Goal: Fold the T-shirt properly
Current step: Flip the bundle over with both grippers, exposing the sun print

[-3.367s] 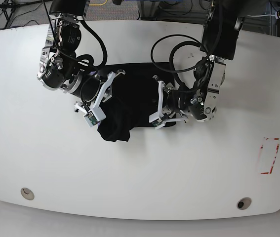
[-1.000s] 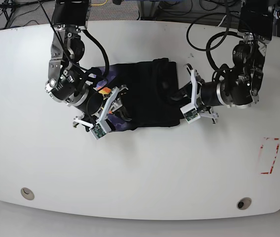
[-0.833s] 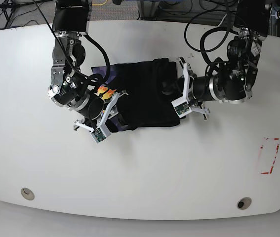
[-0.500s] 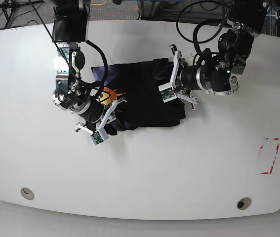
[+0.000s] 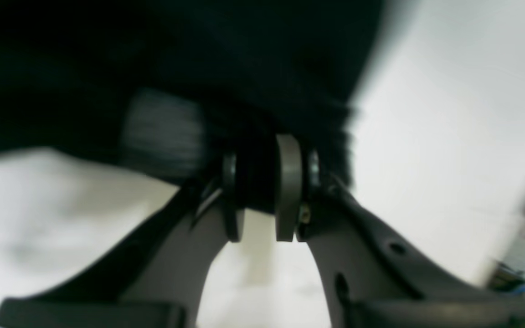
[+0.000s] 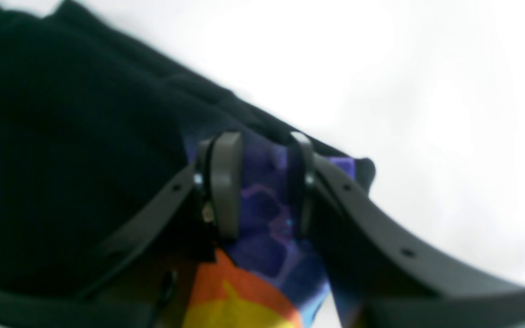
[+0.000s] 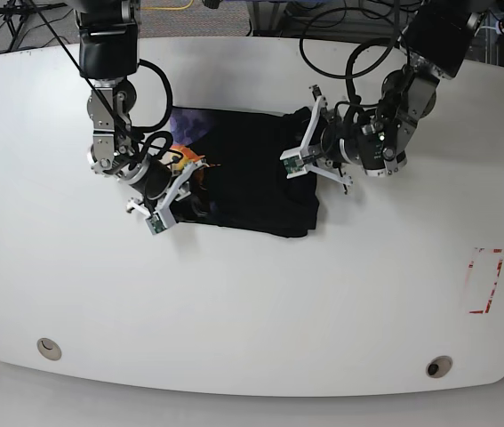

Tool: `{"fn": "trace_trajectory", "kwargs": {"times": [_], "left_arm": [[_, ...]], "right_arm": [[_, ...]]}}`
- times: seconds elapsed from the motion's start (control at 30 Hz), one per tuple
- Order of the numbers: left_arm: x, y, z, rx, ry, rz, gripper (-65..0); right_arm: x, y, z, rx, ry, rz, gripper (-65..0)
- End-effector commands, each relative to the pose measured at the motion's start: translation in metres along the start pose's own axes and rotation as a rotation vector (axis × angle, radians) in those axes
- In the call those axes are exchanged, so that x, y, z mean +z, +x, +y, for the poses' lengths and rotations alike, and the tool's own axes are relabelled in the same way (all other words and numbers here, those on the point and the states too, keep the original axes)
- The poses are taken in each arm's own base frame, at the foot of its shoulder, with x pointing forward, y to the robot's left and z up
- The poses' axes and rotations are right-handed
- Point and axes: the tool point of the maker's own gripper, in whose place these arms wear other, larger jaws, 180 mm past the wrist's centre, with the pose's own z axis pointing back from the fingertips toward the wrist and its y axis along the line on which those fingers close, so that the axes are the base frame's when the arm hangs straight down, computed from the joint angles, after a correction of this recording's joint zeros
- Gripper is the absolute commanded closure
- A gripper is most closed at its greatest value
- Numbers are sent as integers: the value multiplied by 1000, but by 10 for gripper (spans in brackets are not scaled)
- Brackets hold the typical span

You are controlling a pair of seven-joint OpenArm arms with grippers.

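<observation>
the left gripper (image 5: 259, 191) was clenched on a fold of the black t-shirt (image 7: 247, 173); in my left wrist view the cloth filled the narrow gap between both pads. the right gripper (image 6: 260, 182) straddled the shirt's printed graphic (image 6: 262, 255), purple print showing between its jaws, but i could not tell whether they pinched it. in my base view the t-shirt lay bunched on the white table (image 7: 252, 302), between the two arms, with the orange print at the right gripper's side.
</observation>
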Motion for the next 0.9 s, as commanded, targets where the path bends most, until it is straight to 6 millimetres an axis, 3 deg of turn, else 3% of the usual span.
{"fn": "trace_trajectory", "kwargs": {"times": [0.0, 0.27, 0.43, 0.7, 0.87], "left_arm": [[0, 11, 17, -4, 25, -30, -107], [4, 23, 58, 6, 75, -45, -107], [10, 50, 80, 0, 107, -96, -107], [40, 85, 114, -57, 194, -145, -107], [64, 108, 112, -124, 248, -190, -107]], "right_arm": [[11, 3, -3, 18, 0, -12, -160], [35, -21, 24, 11, 23, 5, -160], [44, -24, 43, 18, 42, 13, -160], [56, 0, 66, 90, 54, -14, -160], [67, 24, 74, 176, 43, -5, -160]]}}
